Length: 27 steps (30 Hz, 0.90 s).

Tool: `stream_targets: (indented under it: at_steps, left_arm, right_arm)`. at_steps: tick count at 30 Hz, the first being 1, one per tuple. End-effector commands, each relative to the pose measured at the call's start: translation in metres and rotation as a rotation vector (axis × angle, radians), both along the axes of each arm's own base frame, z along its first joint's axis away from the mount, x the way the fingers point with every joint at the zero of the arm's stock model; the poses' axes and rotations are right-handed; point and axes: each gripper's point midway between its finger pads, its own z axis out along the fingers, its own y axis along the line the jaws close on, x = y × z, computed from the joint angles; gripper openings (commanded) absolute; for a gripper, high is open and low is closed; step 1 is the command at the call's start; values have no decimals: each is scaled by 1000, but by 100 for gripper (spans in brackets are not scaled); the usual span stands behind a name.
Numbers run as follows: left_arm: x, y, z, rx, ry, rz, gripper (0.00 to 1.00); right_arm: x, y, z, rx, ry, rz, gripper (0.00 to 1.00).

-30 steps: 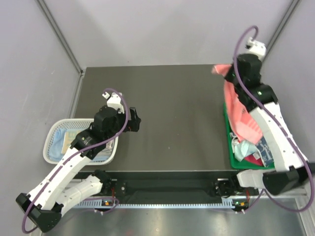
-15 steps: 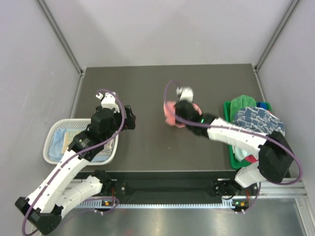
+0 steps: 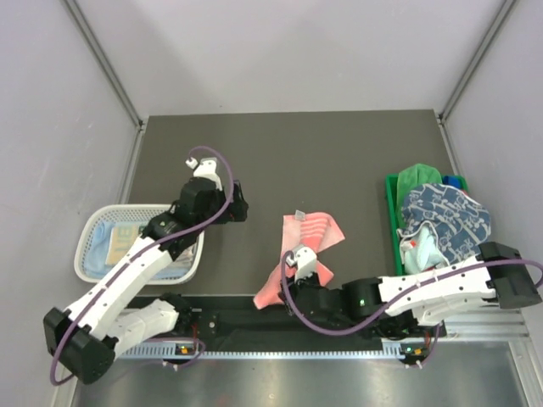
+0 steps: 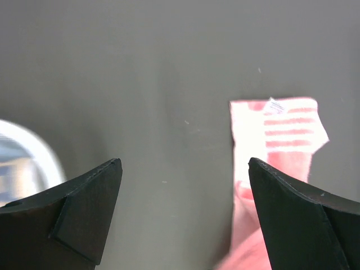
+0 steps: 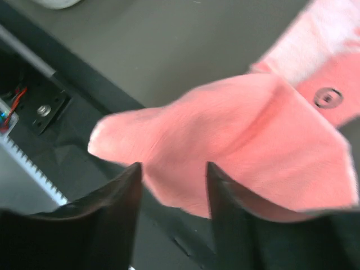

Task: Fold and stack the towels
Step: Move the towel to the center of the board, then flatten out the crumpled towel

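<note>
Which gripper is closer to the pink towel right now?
Right. The right gripper sits over the pink towel at its near end, by the table front edge; grip unclear. The left gripper is open over bare table to the towel's left, clear of it.

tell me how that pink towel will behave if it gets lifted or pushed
Probably floppy: the pink towel lies creased and bunched. One end hangs past the table edge, so it would likely sag when lifted. A push would probably wrinkle it, not slide it.
</note>
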Motion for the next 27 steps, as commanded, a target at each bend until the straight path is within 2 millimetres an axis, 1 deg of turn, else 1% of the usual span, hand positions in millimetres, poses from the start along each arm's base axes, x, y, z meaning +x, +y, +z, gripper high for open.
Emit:
stream_targets:
  at_steps: [1, 2, 3, 4, 5, 6, 7, 8, 9, 10, 11, 12, 13, 14, 15, 16, 17, 18, 20, 21, 22, 23, 24, 25, 27]
  left_arm:
    - [5, -38, -27, -155, 80, -64, 99]
    - [4, -49, -34, -186, 106, -97, 99]
    - [10, -62, -31, -236, 89, -130, 98]
    - [10, -71, -53, -248, 159, -134, 97]
    - [8, -83, -58, -281, 187, -174, 95]
    - [14, -93, -70, -289, 207, -187, 94]
    - [14, -101, -75, -285, 214, -201, 94]
    - [12, -110, -81, -277, 228, -225, 92]
    - [14, -120, -91, -271, 259, -247, 91]
    - [14, -126, -95, -267, 272, -263, 90]
    - [12, -133, -101, -249, 284, -274, 89]
    - [18, -136, -112, -224, 295, -257, 89]
    - [19, -137, -119, -215, 306, -253, 87]
    - [22, -140, -125, -208, 316, -247, 86]
    - [26, -141, -137, -188, 339, -232, 83]
    - [31, -139, -144, -165, 336, -203, 82]
    - [34, -139, -148, -153, 340, -195, 81]
    - [39, -141, -156, -144, 350, -187, 81]
    - [44, -146, -160, -147, 346, -182, 80]
    - [48, -148, -166, -138, 354, -176, 79]
    - [50, -149, -169, -129, 354, -170, 79]
    - [52, -148, -172, -110, 352, -154, 79]
    - [54, -149, -176, -98, 355, -152, 79]
    - [58, -145, -179, -75, 344, -127, 78]
    - [59, -145, -187, -39, 347, -117, 75]
  right_arm:
    - [23, -34, 7, -44, -57, -208, 55]
    - [31, -42, 9, -43, -61, -256, 60]
    - [40, -55, 9, -71, -67, -302, 63]
    - [47, -61, 14, -35, -43, -345, 63]
    - [65, -71, 16, -26, -31, -411, 63]
    - [71, -80, 12, -30, -13, -439, 63]
    - [80, -90, 16, -10, -5, -477, 63]
    - [100, -107, 15, -7, 0, -565, 62]
    - [106, -117, 8, -19, 19, -591, 59]
    - [116, -123, 10, -4, 16, -616, 57]
    - [132, -138, 7, 0, 22, -682, 54]
    - [137, -140, 0, 1, 34, -674, 52]
    - [143, -145, -4, -1, 45, -690, 51]
    - [155, -156, -6, 7, 52, -740, 50]
    - [156, -158, -16, 0, 76, -734, 47]
    - [160, -161, -22, -18, 82, -733, 46]
    - [170, -164, -22, 8, 84, -761, 45]
    - [170, -164, -29, -2, 101, -746, 44]
    - [177, -164, -37, -6, 106, -762, 44]
    - [179, -165, -39, -10, 106, -770, 43]
    - [180, -165, -47, -33, 115, -774, 43]
    - [182, -167, -51, -43, 119, -783, 43]
    - [184, -162, -53, -30, 123, -779, 43]
    - [185, -163, -62, -53, 137, -782, 43]
    - [188, -161, -68, -63, 146, -792, 44]
